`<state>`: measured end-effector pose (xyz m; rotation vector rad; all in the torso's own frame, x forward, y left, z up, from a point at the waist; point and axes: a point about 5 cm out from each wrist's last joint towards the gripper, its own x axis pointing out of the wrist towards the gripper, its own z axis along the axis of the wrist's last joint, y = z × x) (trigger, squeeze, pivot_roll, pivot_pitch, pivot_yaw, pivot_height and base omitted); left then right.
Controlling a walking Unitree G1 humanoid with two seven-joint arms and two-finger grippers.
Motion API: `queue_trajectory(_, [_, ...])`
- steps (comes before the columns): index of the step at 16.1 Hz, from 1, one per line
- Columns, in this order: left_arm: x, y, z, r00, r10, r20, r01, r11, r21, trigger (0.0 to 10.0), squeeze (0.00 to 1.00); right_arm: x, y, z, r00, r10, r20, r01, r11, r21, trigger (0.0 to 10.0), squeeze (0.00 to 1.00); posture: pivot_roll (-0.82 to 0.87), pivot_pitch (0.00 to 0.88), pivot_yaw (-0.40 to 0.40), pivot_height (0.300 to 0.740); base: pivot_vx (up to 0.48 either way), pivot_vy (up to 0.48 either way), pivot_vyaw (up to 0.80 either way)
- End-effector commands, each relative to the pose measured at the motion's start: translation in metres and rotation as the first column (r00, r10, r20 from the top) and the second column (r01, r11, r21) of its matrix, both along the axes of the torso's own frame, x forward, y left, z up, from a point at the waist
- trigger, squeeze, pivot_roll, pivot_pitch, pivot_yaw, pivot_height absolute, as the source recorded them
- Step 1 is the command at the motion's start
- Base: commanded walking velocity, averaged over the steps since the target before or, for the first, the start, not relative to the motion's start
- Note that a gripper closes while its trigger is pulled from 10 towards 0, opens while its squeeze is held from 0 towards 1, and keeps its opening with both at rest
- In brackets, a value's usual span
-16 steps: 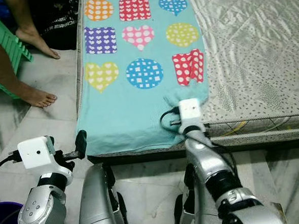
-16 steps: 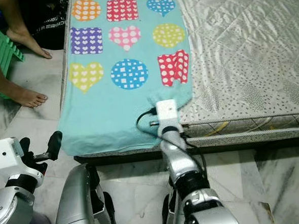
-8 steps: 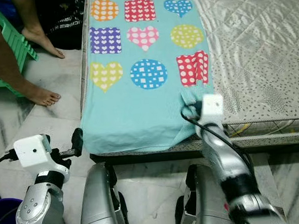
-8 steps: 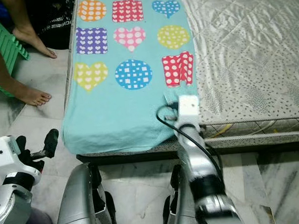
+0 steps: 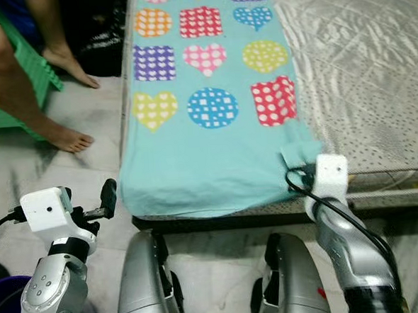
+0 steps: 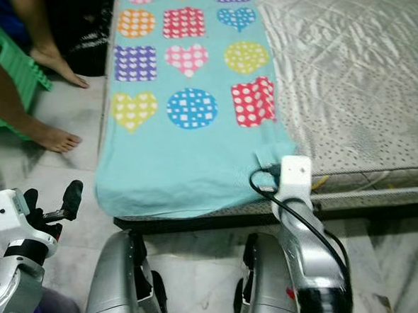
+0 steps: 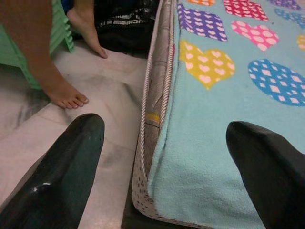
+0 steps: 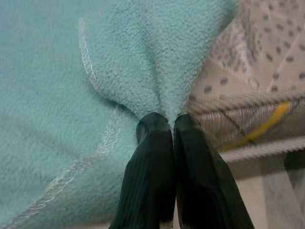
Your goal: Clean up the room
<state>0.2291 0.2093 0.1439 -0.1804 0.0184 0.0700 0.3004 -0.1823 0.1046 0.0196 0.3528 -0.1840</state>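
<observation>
Reaching forward to the mattress (image 5: 359,55) edge, our right gripper (image 8: 171,125) has its fingers pressed together on a puckered corner of the blanket (image 5: 209,156). The blanket is fuzzy teal fleece with dotted hearts, circles and squares, lying flat along the quilted mattress. Our left gripper (image 7: 162,143) hangs beside the bed, fingers spread wide.

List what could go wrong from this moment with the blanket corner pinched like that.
1. The right gripper pinches only a thin fold of the teal blanket at its near corner; the fleece may slip free under a harder pull.
2. The left gripper is open, beside the mattress without holding the other corner, so a one-sided pull could skew or bunch the blanket.
3. A person's foot rests near that arm; a wide swing might strike it.
</observation>
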Motion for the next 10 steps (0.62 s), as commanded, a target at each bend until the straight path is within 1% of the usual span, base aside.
queue_trajectory(1, [-0.001, -0.001, -0.007, 0.999, -0.009, -0.034, 0.009, 1.0, -0.004, 10.0, 0.0, -0.009, -0.007, -0.007, 0.998, -0.034, -0.051, 0.036, 0.999, 0.026, 10.0, 1.0, 0.06, 0.219, -0.016, 0.556, 0.0, 0.0, 0.0])
queue_trajectory(2, [0.0, -0.002, -0.007, 0.999, -0.012, -0.035, 0.012, 1.0, -0.004, 10.0, 0.0, -0.009, -0.007, -0.006, 0.998, -0.037, -0.054, 0.039, 0.999, 0.029, 10.0, 1.0, 0.06, 0.218, -0.016, 0.556, 0.0, 0.0, 0.0])
queue_trajectory(6, [0.002, -0.001, -0.008, 0.999, -0.016, -0.036, 0.016, 1.0, -0.001, 10.0, 0.0, -0.007, -0.007, 0.0, 0.998, -0.024, -0.05, 0.023, 0.999, -0.024, 10.0, 1.0, 0.07, 0.208, -0.015, 0.556, 0.0, 0.0, 0.0])
queue_trajectory(7, [0.002, 0.0, -0.008, 0.999, -0.015, -0.035, 0.015, 1.0, 0.001, 10.0, 0.0, -0.006, -0.007, 0.007, 1.0, -0.018, -0.012, 0.018, 0.998, -0.065, 10.0, 1.0, 0.07, 0.208, -0.013, 0.556, 0.0, 0.0, 0.0])
queue_trajectory(8, [0.003, 0.0, -0.007, 0.999, -0.012, -0.03, 0.012, 1.0, 0.003, 10.0, 0.0, -0.001, -0.004, 0.02, 0.998, 0.01, 0.067, -0.002, 0.993, -0.117, 10.0, 1.0, 0.06, 0.205, -0.015, 0.556, 0.0, 0.0, 0.0])
queue_trajectory(9, [0.003, 0.001, -0.006, 1.0, -0.008, -0.025, 0.008, 1.0, 0.003, 10.0, 0.0, 0.003, 0.004, 0.031, 0.99, 0.051, 0.131, -0.038, 0.994, -0.101, 10.0, 1.0, 0.06, 0.203, -0.014, 0.556, 0.0, 0.0, 0.0])
queue_trajectory(10, [0.004, 0.001, -0.006, 1.0, -0.001, -0.019, 0.001, 1.0, 0.004, 10.0, 0.0, 0.005, 0.015, 0.038, 0.978, 0.112, 0.175, -0.099, 0.992, -0.084, 10.0, 1.0, 0.06, 0.199, -0.014, 0.556, 0.0, 0.0, 0.0])
